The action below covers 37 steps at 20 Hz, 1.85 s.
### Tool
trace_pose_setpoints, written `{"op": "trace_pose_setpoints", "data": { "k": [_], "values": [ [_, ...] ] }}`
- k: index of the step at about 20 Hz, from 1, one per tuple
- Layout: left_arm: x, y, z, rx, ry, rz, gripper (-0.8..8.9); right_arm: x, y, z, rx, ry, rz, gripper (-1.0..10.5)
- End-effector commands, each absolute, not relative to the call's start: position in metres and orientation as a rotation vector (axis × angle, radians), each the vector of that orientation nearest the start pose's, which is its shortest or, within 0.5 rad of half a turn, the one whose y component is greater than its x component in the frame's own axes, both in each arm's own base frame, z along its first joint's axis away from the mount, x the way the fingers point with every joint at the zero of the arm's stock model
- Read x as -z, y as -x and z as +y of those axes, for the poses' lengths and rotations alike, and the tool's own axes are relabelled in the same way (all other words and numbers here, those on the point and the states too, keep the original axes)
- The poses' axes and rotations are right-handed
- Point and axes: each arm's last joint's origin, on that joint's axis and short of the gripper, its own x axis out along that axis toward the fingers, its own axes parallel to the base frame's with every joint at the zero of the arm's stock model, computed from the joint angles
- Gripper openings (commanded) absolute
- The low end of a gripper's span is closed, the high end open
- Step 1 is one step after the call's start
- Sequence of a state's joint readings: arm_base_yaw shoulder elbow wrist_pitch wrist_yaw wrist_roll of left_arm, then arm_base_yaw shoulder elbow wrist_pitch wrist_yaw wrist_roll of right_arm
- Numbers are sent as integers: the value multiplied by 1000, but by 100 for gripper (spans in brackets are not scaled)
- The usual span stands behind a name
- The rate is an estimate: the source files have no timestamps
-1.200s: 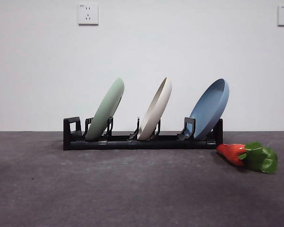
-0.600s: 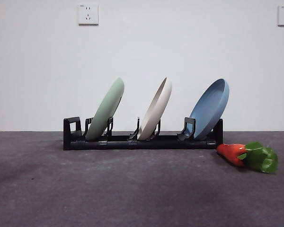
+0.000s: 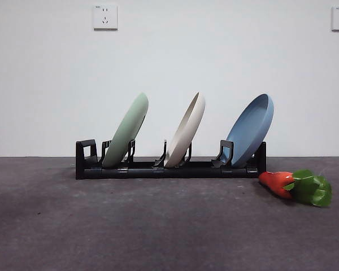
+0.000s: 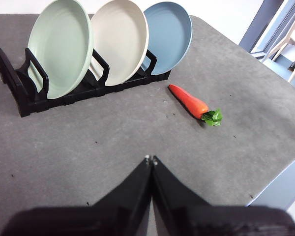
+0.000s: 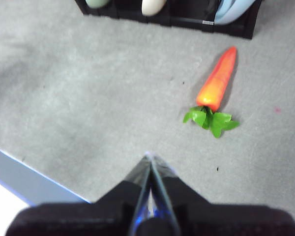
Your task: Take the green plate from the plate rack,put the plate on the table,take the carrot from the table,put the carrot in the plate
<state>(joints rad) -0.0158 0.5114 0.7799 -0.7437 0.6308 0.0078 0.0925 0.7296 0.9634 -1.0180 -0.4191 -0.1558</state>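
So the long low black plastic plate rack [image 3: 169,168] is sitting on the dark grey matte bench [image 3: 158,226] and it's holding three plates, each one leaning tilted in its own slot. In the front view, the round pale sage-green plate [image 3: 127,130] is standing in the left holder, a cream-white plate [image 3: 186,130] is leaning in the middle one, and a blue plate [image 3: 251,129] is propped in the right-hand one, right by the end of the rack. None of the plates are touching each other in that view, and the leftmost upright holder at the rack's end is standing with nothing in it. The short glossy orange-red toy carrot [image 3: 288,185] with the green leaves is lying flat on the bench just beside the blue-plate end of the rack, tip pointing toward the rack and leaves pointing away, not touching it. Both arms are hanging back above the bench, well apart from everything. The left gripper [image 4: 150,160] is hovering with its black fingers pressed together, holding nothing, looking across at the rack and carrot. The right gripper [image 5: 150,158] is doing the same, fingers closed on nothing, hovering near the carrot.
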Motion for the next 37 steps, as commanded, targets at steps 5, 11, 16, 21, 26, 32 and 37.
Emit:
{"op": "trace_pose_setpoints", "data": {
  "k": [5, 11, 16, 21, 26, 32, 37],
  "values": [
    [-316, -90, -18, 637, 123, 444, 571, -329, -113, 23, -535, -5, 740, 631],
    [-316, -94, -18, 636, 125, 443, 571, -329, -113, 23, -535, -9, 742, 629],
    [-332, -114, -19, 641, 110, 395, 571, -329, -113, 23, -532, -15, 744, 629],
    [-357, -167, -30, 700, 95, 368, 570, -329, -113, 23, -532, -16, 747, 629],
    [-357, -238, -59, 729, 62, 424, 570, -328, -113, 23, -533, -18, 762, 629],
    [-326, -314, -99, 695, 9, 455, 570, -326, -111, 22, -533, -24, 790, 629],
    [-289, -356, -128, 647, -35, 469, 570, -326, -111, 22, -533, -26, 795, 628]
  ]
}}
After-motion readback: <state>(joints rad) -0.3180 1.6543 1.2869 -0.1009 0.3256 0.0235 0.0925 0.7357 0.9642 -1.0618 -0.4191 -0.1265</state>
